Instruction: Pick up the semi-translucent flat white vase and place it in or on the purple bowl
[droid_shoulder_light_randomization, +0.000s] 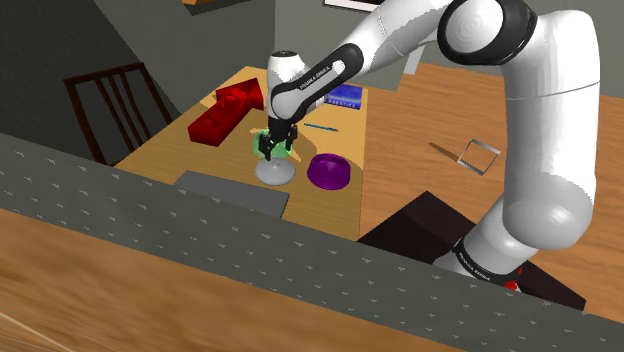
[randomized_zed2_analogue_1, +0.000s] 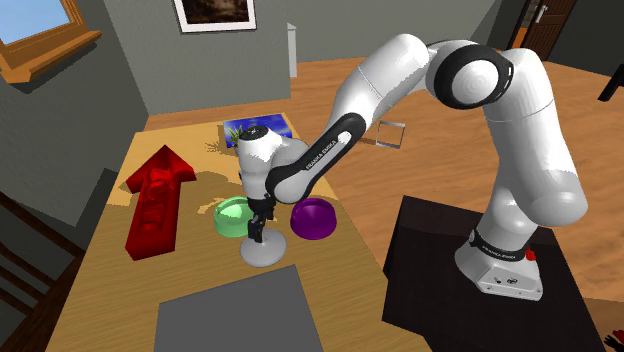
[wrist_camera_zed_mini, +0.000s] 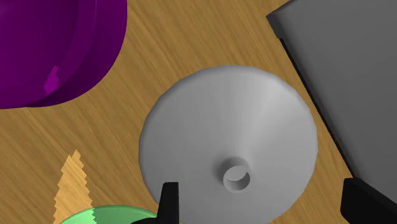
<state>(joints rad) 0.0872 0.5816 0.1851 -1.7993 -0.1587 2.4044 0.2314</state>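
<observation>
A: Quick rundown from the second exterior view's left. What sat on the desk (randomized_zed2_analogue_1: 200, 272)?

B: Red arrow-shaped block (randomized_zed2_analogue_1: 152, 205) furthest left, then a green bowl (randomized_zed2_analogue_1: 232, 218), then the vase (randomized_zed2_analogue_1: 264, 250). It was pale grey-white, w/ a wide flat foot tapering up to a thin neck. The purple bowl (randomized_zed2_analogue_1: 313, 218) came next on the right, just beside the vase but apart from it. A grey mat (randomized_zed2_analogue_1: 235, 312) lay nearer that camera.

A: And the gripper (wrist_camera_zed_mini: 261, 186)?

B: Directly over the vase, pointing down. In the wrist view its fingers (wrist_camera_zed_mini: 168, 202) were spread wide w/ the neck opening btwn them, and neither touched it. So nothing was held yet.

A: How would the vase handle, in your est.?

B: Prob. light, rigid and maybe brittle. The surface looked smooth, so likely slippery. The foot looked too broad for the jaws, so the neck was the only sensible place to take hold. I'd grip the straight bit near the opening, since a pinch on the sloped part could slide off.

A: Anything else?

B: It seemed bottom-heavy, so it should hang upright once lifted. The carry to the purple bowl looked short. The foot looked approx. as wide as the bowl, so it'd prob. rest on the rim, not inside.
</observation>
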